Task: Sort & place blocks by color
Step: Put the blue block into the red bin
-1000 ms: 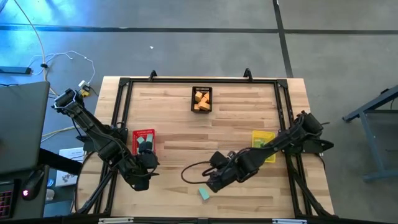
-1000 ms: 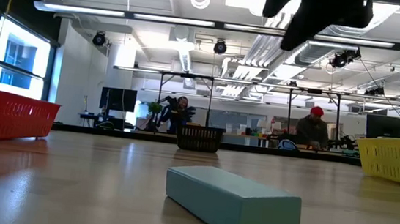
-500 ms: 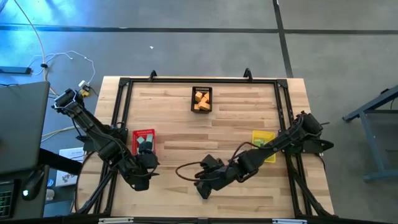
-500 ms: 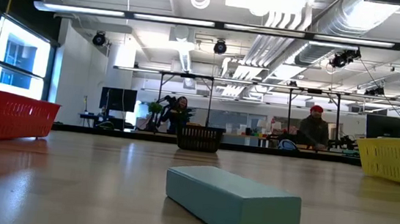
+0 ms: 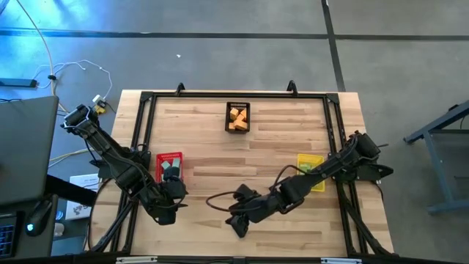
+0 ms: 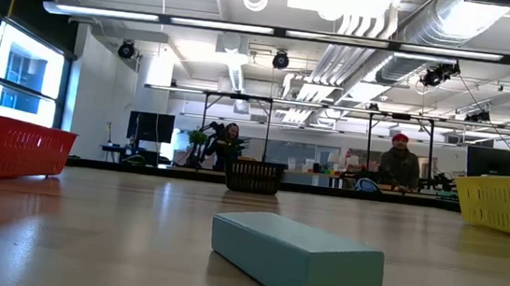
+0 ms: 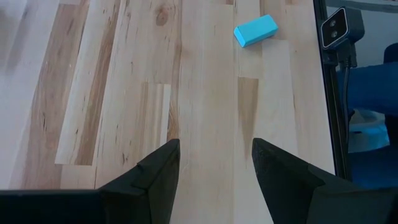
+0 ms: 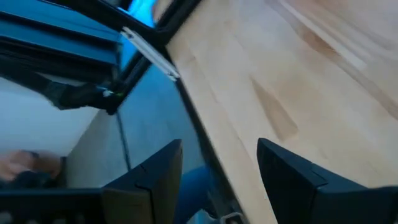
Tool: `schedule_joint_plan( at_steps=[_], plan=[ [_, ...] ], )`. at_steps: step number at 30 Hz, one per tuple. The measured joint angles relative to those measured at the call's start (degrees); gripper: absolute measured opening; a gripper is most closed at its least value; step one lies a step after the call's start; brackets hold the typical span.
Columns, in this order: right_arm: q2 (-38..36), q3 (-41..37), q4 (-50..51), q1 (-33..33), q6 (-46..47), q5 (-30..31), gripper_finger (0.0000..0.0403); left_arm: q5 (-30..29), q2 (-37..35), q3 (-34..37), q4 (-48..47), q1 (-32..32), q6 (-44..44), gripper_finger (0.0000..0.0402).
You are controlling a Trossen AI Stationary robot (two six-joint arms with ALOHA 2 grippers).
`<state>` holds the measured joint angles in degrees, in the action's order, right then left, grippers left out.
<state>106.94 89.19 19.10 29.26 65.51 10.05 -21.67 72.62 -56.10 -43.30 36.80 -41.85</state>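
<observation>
A: Where is the teal block (image 6: 297, 260) being seen?
B: It is being shown lying flat on the table (image 5: 205, 139), at lower centre of the low view and upper right of the left wrist view. In the high view it is being hidden under the right gripper (image 5: 238, 224), at lower centre.
A: How is that arm being posed?
B: It is being stretched high over the table from the right edge toward lower centre. Its fingers are being shown apart, with nothing between them, and only the table's edge is being shown past them.
A: And the left gripper (image 7: 214, 146)?
B: It is being parked at lower left by the red basket (image 5: 170, 158), fingers apart and empty.
A: What could be going wrong?
B: If the descent is being made off-centre, the block could be getting clipped at a corner and twisted, or nudged over the table's edge.
</observation>
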Motion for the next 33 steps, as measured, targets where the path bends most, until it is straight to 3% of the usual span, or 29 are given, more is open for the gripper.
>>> schedule_joint_plan(
  at_steps=[14,24,33],
  plan=[
    [0.0,0.1,-4.2,-0.1,-1.1,-1.8,0.0193,0.0,0.0,0.0,0.0,0.0,1.1,0.0188],
    [0.0,5.4,9.6,-0.1,-1.2,3.4,0.0193,0.0,0.0,0.0,0.0,0.0,1.5,0.0188],
    [2.3,5.4,16.7,0.2,3.1,2.0,0.0193,-0.9,0.0,0.0,0.0,0.0,1.5,0.0188]
  ],
)
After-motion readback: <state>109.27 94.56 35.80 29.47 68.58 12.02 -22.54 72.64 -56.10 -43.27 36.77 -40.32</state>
